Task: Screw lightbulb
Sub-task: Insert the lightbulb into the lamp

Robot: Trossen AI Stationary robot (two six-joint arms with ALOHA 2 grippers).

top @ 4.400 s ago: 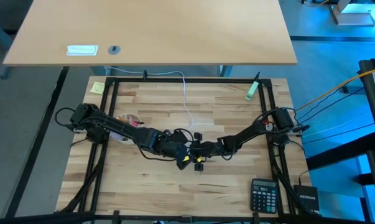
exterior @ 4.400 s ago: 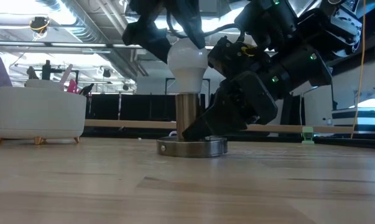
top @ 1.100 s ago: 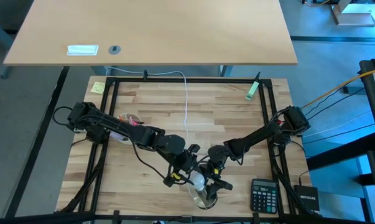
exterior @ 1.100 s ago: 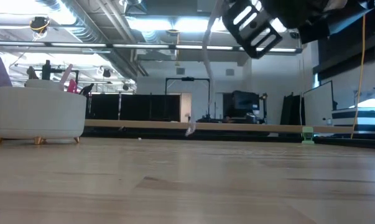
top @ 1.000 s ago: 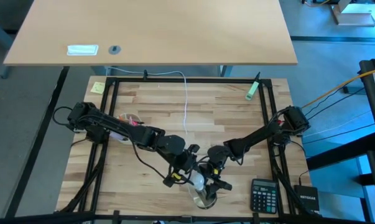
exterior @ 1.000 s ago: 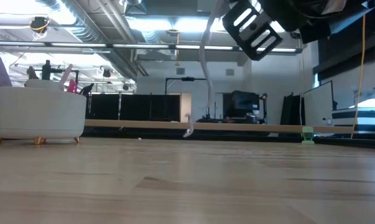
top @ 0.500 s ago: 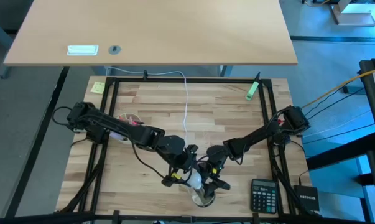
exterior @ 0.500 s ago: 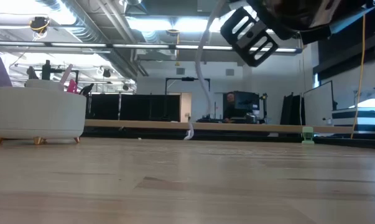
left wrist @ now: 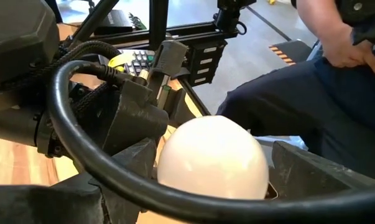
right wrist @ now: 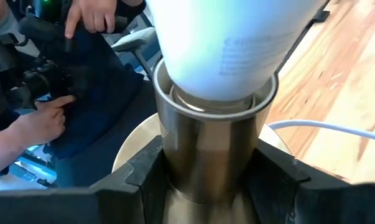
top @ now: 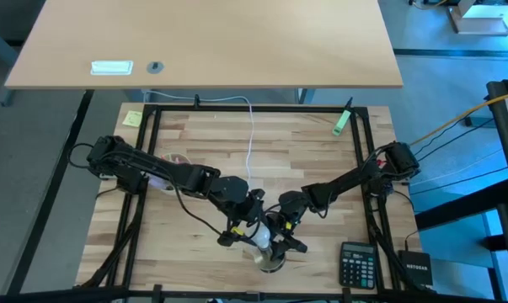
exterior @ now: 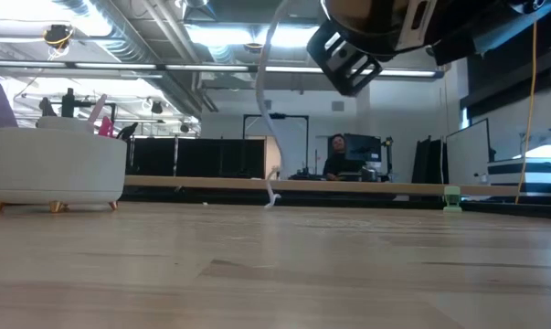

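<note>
- High view: both arms meet near the tabletop's (top: 195,135) front edge, just beside the calculator (top: 356,262). The bulb (top: 260,240) stands in the socket (top: 273,261), on the side of the calculator away from the tabletop's right edge. The left tool (top: 252,229) sits over the bulb; the right tool (top: 280,240) reaches the socket from the calculator's side. The cord (top: 253,135) trails from the socket toward the far edge.
- Low view: only the underside of one tool (exterior: 366,37) shows high up, with the cord (exterior: 264,110) hanging below it; I cannot tell which arm it is. Neither bulb nor socket appears here. A white holder (exterior: 56,169) stands on the tabletop, far from the calculator's side.
- Left wrist view: the bulb's dome (left wrist: 213,158) sits between the left tool's fingers (left wrist: 311,171), which stand spread with a gap showing on at least one side. I judge it released, between turns. The calculator (left wrist: 132,62) shows beyond. A seated person (left wrist: 311,87) is past the tabletop's edge.
- Right wrist view: the right tool's fingers (right wrist: 147,171) are clamped on the socket's (right wrist: 206,155) steel barrel. The bulb (right wrist: 231,43) sits in its mouth; how deep the thread has gone is hidden. A person's hands (right wrist: 44,118) are beyond.
- Risk: if the left tool re-closes off-centre, it could tilt the bulb and cross-thread it. If the right tool's hold slips, the socket would spin with the bulb and nothing tightens. The socket also hangs clear of the tabletop, so it could drop if the right tool lets go.
</note>
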